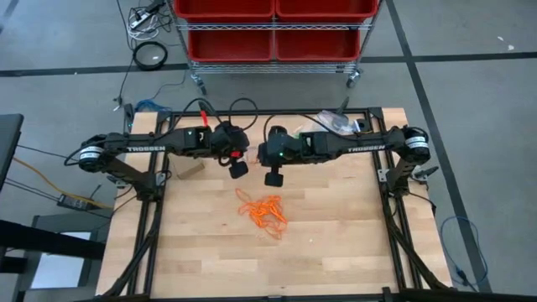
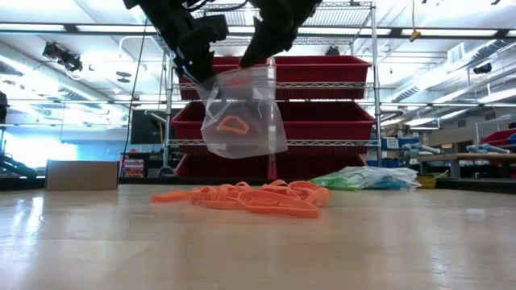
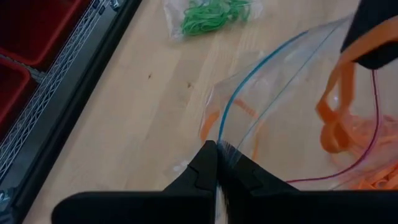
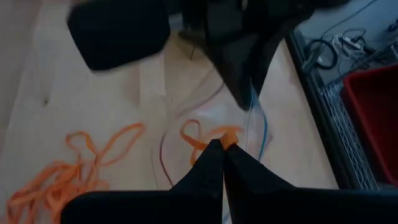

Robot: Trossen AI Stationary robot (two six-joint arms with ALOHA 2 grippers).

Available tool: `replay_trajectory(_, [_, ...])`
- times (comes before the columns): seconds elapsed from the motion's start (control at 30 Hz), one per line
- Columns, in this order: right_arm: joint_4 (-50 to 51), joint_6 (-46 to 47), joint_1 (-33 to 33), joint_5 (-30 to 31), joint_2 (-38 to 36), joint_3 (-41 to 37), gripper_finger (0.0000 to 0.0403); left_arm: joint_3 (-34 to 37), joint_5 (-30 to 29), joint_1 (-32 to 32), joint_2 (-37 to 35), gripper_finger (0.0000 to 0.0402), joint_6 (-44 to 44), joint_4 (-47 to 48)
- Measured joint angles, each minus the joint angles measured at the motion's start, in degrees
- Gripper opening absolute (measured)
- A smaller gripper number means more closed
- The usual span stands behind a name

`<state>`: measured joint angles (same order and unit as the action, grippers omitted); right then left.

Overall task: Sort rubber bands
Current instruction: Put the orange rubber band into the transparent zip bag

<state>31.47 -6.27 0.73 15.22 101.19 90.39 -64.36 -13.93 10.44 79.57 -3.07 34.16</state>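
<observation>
A: Where do the hands sit?

B: Both hang above the table [image 1: 336, 243], near its middle toward the back. The left hand [image 1: 238, 169] is just beside the right hand [image 1: 273, 178], with a plastic bag [image 2: 242, 113] between them, lifted off the surface.

A: And the rubber bands [image 1: 263, 211]?

B: A loose heap lies on the table just in front of the hands, under the bag. One band [image 2: 234, 125] sits inside the bag.

A: Anything else?

B: More bags [image 1: 336, 123] lie at the back right, a small box [image 1: 190, 168] at the left, and a shelf rack [image 1: 273, 33] stands behind the table.
</observation>
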Motion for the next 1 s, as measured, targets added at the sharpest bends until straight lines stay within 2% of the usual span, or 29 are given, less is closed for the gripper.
replay_trajectory(0.3, [-0.02,-2.92,-1.76,0.00,0.00,0.00,0.0009,0.00,-0.01,0.00,0.00,0.0017,-0.17,-1.11])
replay_trajectory(0.6, [0.23,0.13,-1.88,3.57,0.00,0.00,0.0112,0.00,0.00,0.00,0.00,0.0017,-0.22,-1.36])
replay_trajectory(0.73, [2.74,2.97,-2.51,3.92,-0.61,-0.05,0.0142,0.00,0.00,0.00,0.00,0.0017,-0.22,-1.33])
replay_trajectory(0.83, [8.21,5.48,-4.42,6.16,-3.15,-0.07,0.0145,0.00,0.00,0.00,0.00,0.0017,-0.22,-1.19])
replay_trajectory(1.0, [18.45,13.05,-10.49,9.09,-7.97,-1.13,0.0128,0.00,0.00,0.00,0.00,0.0017,-0.22,-1.13])
